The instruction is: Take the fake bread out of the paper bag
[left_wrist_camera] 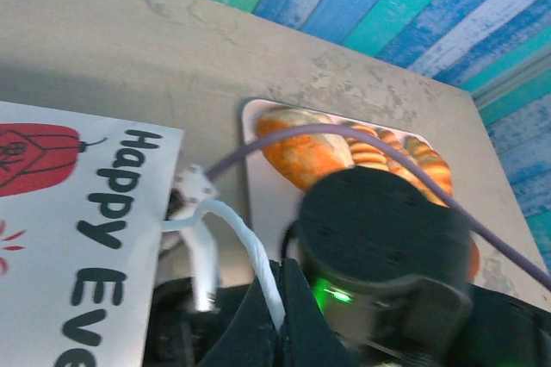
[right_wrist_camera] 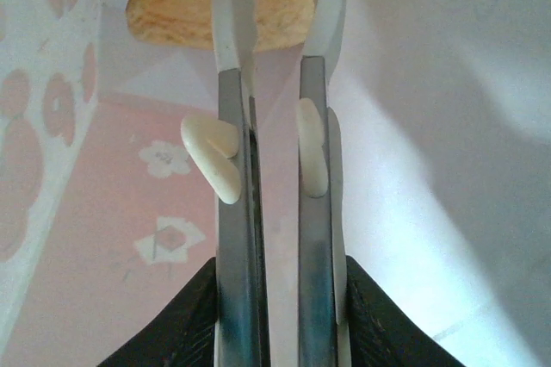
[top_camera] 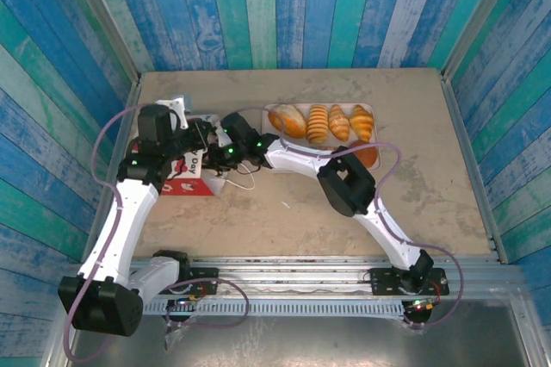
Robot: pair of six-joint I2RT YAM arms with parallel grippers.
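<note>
Mid-task imo: 5 pastries (top_camera: 318,123) sit on the pale tray (left_wrist_camera: 267,195). The paper bag (top_camera: 196,182) lies on its side on the desk (top_camera: 284,212) w/ at least 1 bread piece (right_wrist_camera: 181,5) at its far end. Right fingers (right_wrist_camera: 234,212) are deep inside the bag w/ only a narrow gap btw them, tips at the bread. Can't tell if they've got it. Left fingers (left_wrist_camera: 258,320) look closed on the bag's white string handle (left_wrist_camera: 245,242), prob steadying it. Next move needs a firm clamp on that piece, then a straight pull out w/o dragging the bag.
</note>
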